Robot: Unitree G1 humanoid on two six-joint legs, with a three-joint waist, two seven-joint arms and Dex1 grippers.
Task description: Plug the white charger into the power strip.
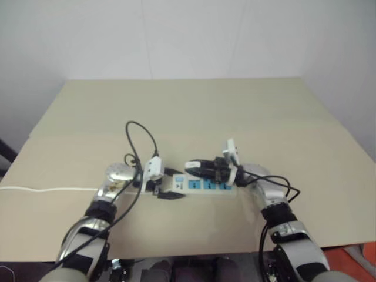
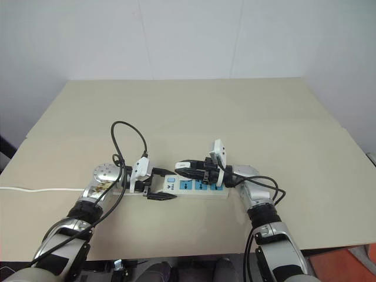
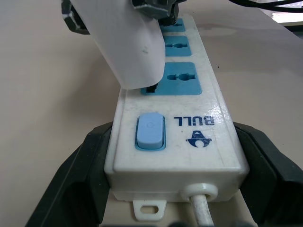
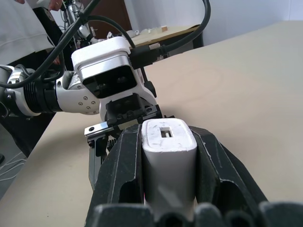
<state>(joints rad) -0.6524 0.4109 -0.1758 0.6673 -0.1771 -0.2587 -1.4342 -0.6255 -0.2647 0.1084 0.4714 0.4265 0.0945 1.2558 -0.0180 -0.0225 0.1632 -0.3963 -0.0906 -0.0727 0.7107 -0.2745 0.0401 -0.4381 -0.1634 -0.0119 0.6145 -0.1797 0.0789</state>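
The power strip (image 2: 207, 187) lies on the beige table, a long white bar with blue sockets and a blue switch (image 3: 150, 131). My left gripper (image 2: 161, 185) is shut on its switch end, one black finger (image 3: 78, 182) on each side. Its thin white cord (image 2: 35, 189) runs off to the left. The white charger (image 4: 168, 153) is clamped in my shut right gripper (image 2: 180, 166), which reaches in from the right. In the left wrist view the charger (image 3: 128, 47) hangs tilted over the socket nearest the switch, its lower end touching that socket's edge.
The beige table (image 1: 176, 106) stretches wide behind the strip, up to a white wall. Black cables (image 2: 126, 138) loop above my left wrist, and others trail by my right forearm. The table's front edge lies close below both arms.
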